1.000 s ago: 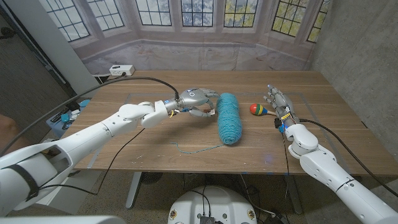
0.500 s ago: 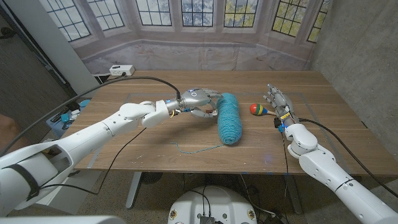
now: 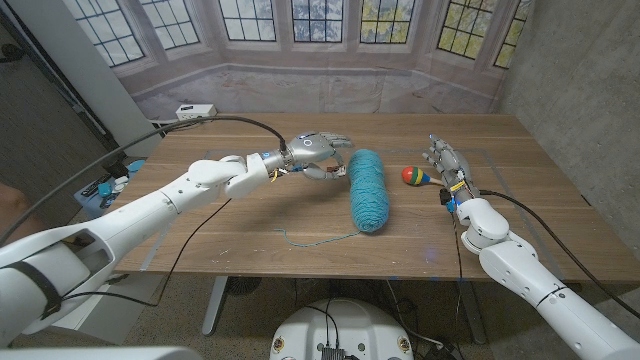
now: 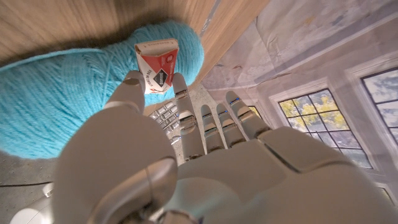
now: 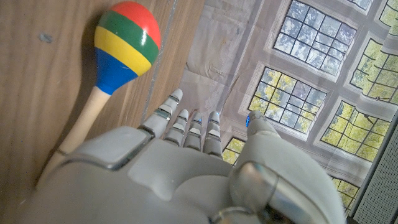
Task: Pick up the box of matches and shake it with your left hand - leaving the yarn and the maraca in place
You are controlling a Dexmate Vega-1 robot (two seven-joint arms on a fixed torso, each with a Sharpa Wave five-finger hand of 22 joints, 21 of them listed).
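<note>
**Matchbox pinched, lifted beside yarn**

Box of matches [image 4: 155, 64] pinched at fingertips of left hand [image 3: 318, 152], raised off the bench [image 3: 250, 215], centre-left of frame. Long axis running outward from fingers toward teal yarn [image 3: 367, 188], just beside. Right hand [image 3: 447, 163] spread, holding nothing, next to maraca [image 3: 417, 177] at centre-right.

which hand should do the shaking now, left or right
Left. The left hand already pinches the matchbox beside the yarn; the right hand holds nothing, waiting by the maraca.
</note>
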